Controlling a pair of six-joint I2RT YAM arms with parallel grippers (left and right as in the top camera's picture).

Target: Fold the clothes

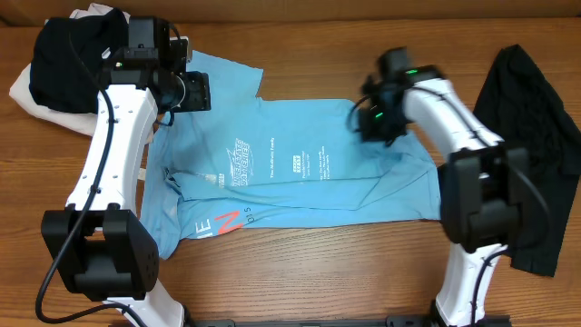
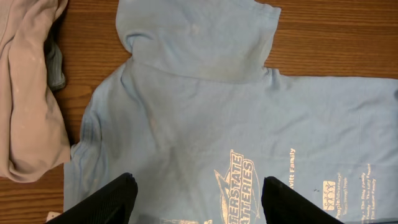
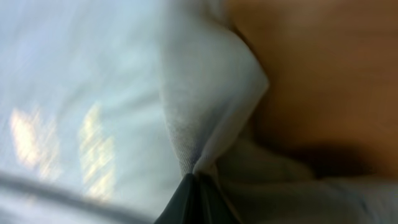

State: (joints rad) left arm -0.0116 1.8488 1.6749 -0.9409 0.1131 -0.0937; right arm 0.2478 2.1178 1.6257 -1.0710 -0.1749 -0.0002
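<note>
Lying across the middle of the table point(image 1: 300, 263), the shirt point(image 1: 300, 168) is showing its printed side in the overhead view, with its lower edge doubled over. The left gripper point(image 1: 201, 92) is hovering over the shirt's upper left corner, by a sleeve. The right gripper point(image 1: 370, 120) is sitting on the shirt's upper right edge. A black garment point(image 1: 536, 145) is lying at the table's right end, and a black heap point(image 1: 73, 50) is resting on beige cloth point(image 1: 23, 91) at the far left.

From the left wrist, the left gripper point(image 2: 196, 202) is standing spread wide above the shirt point(image 2: 199, 118), its fingers point(image 2: 106, 202) touching nothing. The beige cloth point(image 2: 28, 93) is lying just beside the shirt's edge.

From the right wrist, where everything is blurring, the right gripper point(image 3: 199, 196) is pinching a raised fold of the shirt point(image 3: 211, 106) between closed tips.
</note>
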